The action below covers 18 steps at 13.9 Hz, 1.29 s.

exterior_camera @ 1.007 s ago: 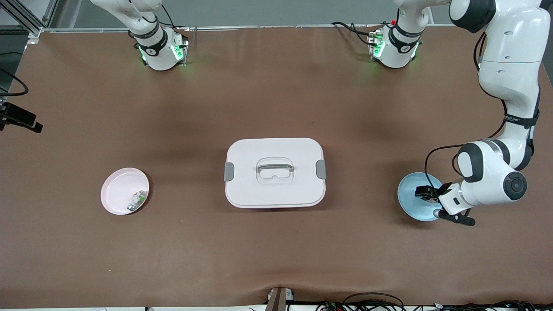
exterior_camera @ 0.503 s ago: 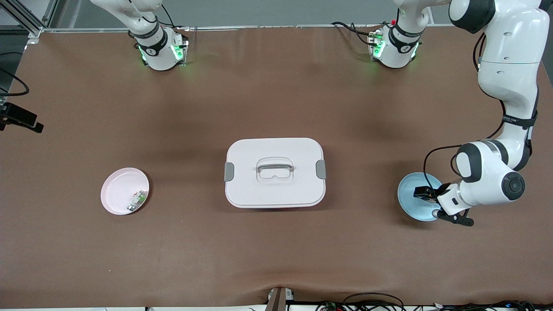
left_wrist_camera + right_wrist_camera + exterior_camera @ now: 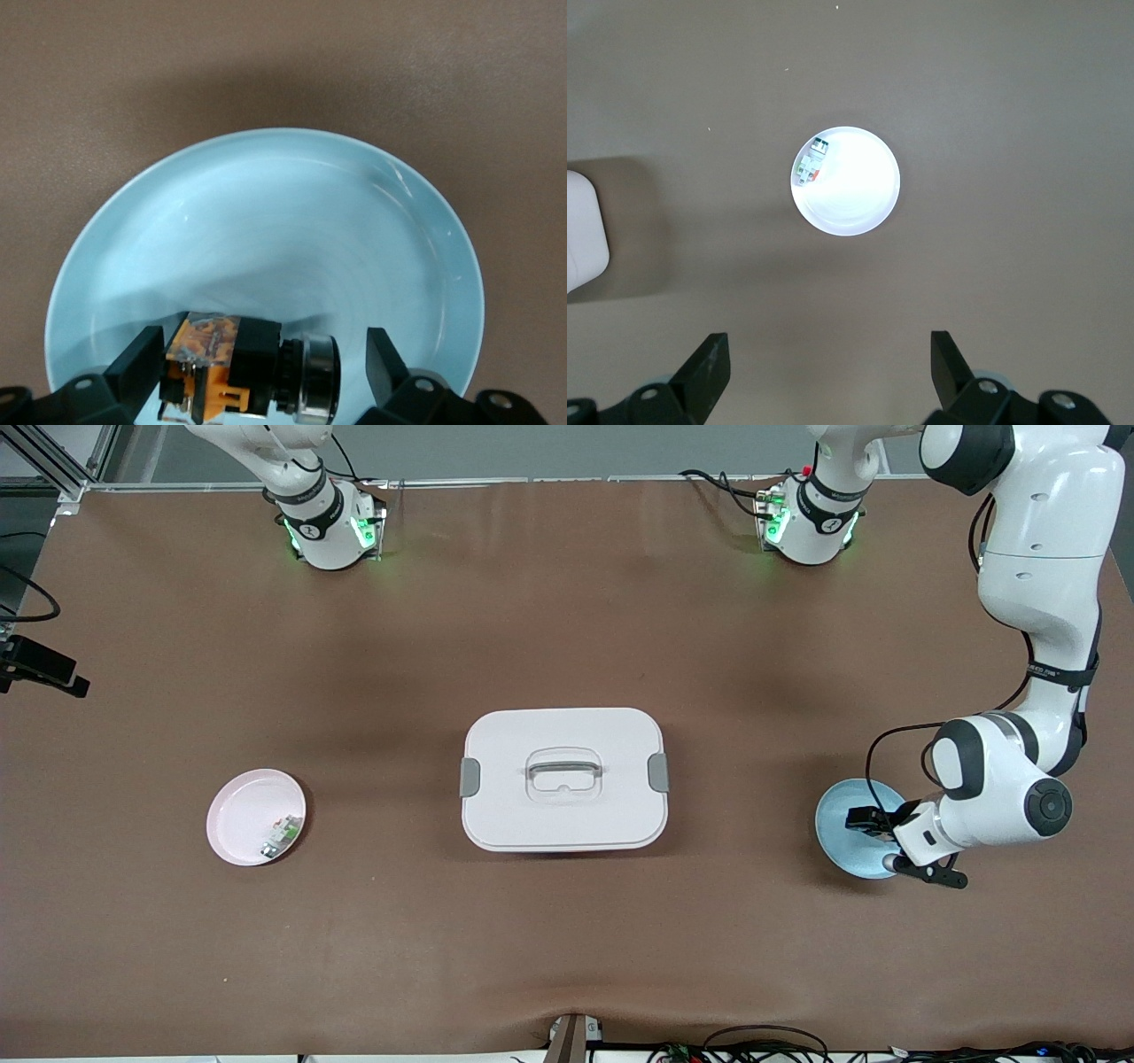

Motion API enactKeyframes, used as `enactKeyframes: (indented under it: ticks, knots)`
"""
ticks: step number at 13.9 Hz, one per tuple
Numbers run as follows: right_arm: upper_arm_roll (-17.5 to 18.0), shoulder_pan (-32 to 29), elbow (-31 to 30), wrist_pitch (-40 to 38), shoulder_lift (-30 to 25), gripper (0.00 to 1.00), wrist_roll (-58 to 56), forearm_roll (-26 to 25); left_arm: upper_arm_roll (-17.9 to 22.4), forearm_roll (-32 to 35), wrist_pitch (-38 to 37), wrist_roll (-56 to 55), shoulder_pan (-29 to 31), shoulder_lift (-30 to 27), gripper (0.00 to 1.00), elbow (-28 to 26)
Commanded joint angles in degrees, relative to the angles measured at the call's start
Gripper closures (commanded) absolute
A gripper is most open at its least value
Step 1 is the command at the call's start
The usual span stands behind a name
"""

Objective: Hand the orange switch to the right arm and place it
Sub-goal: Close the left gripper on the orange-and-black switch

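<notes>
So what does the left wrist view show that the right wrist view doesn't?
Only the left wrist view shows the tiny black-and-orange switch lying in the pale blue round plate, between the open left gripper fingers. Only the right wrist view shows the pink round plate with the small white-and-green part, plus the open right gripper. Both show the brown tabletop.

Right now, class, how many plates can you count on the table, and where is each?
2. A pink plate at the right arm's end holds a small white-and-green part. A blue plate at the left arm's end holds the orange switch.
</notes>
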Motion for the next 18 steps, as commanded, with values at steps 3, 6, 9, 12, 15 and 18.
enactKeyframes:
  ticks: [3, 6, 9, 12, 15, 18]
  knots:
    - [0.0, 0.2, -0.1, -0.4, -0.2, 0.0, 0.9, 0.1, -0.4, -1.2, 0.8, 1.1, 0.4, 0.1, 0.0, -0.3]
    - [0.0, 0.2, -0.1, -0.3, -0.2, 0.0, 1.0, 0.1, -0.4, -1.2, 0.9, 1.1, 0.5, 0.0, 0.25, -0.4]
    - [0.0, 0.2, -0.1, -0.3, -0.2, 0.0, 0.9, 0.1, -0.4, -1.3, 0.8, 1.0, 0.5, -0.1, 0.56, -0.6]
    - [-0.1, 0.2, -0.1, -0.4, -0.2, 0.0, 0.9, 0.1, -0.4, -1.4, 0.6, 0.7, 1.0, -0.4, 0.71, -0.7]
    - [-0.1, 0.5, -0.1, -0.4, -0.2, 0.0, 0.8, -0.2, -0.4, -1.9, -1.2, -2.9, 1.0, -2.4, 0.71, -0.7]
    - [-0.1, 0.5, -0.1, -0.3, -0.2, 0.0, 0.8, -0.7, -0.4, -2.0, -4.4, -14.5, 0.5, -6.3, 0.71, -0.5]
